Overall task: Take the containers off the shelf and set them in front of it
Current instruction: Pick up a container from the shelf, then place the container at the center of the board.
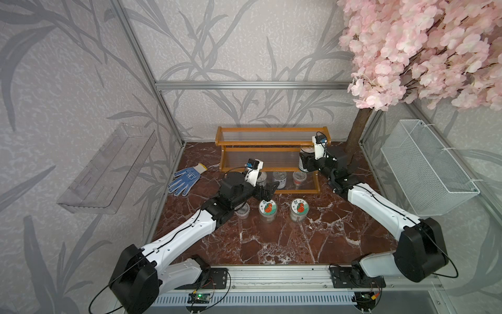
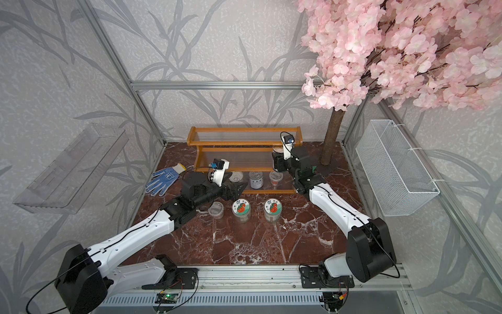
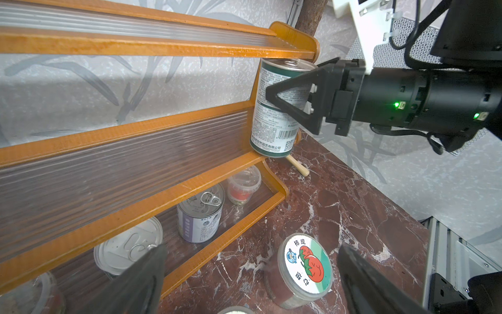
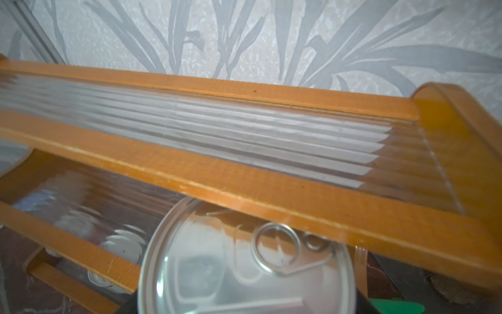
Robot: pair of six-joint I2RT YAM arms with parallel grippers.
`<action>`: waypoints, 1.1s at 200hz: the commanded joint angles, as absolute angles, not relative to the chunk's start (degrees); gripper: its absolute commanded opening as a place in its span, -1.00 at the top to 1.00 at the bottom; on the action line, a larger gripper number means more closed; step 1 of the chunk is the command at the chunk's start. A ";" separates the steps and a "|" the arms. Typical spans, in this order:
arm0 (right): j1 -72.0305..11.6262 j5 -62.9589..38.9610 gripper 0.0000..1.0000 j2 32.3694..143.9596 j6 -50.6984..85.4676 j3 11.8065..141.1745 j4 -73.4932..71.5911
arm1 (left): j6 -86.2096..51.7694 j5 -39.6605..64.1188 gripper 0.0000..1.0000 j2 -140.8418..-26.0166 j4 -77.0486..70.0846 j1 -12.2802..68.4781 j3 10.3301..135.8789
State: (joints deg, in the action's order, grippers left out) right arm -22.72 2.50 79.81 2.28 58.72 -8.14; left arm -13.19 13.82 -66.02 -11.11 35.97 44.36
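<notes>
Jaws of R gripper (image 3: pixel 285 92) are clamping the tall tin (image 3: pixel 271 130) round its mid-body. They're coming in from the side bc the top tier is overhanging the lid (image 4: pixel 231 271), so there's no room from above. Tin is sitting at the right end of the shelf (image 3: pixel 163 119), mid tier, base right at the front rail. Can't tell if it's bearing on the tier or already clear. Since the lid is tucking under the top rail, I'm judging the exit has to be fwd and out, not up.

L gripper (image 1: pixel 269 187) is hanging w/ jaws spread wide, gripping nothing. It's held up above the bottom tier, near the short tins (image 3: pixel 127 250) (image 3: pixel 199 214), prob lining up for one while R is busy. A cup (image 3: pixel 243 187) is sitting beside those tins on the same tier.

Two jars (image 1: pixel 267 208) (image 1: pixel 299 208) and a 2nd cup (image 1: pixel 242 210) are standing on the table (image 1: pixel 271 244) in front of the shelf, in a row w/ gaps, leaving space for the rest. Task is looking under half done, going by what's showing.
</notes>
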 commanded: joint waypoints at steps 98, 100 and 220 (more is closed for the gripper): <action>-23.12 -1.27 -0.32 62.61 -4.22 52.48 1.74 | -13.71 16.46 -1.00 -66.93 -12.74 35.77 44.44; -23.12 -1.24 -0.32 62.30 -4.22 52.36 2.04 | -13.71 16.46 -1.00 -66.94 -12.74 35.71 44.40; -22.95 2.71 -0.35 40.09 4.43 30.45 4.84 | -13.01 18.88 -1.00 -68.46 -10.60 35.80 46.21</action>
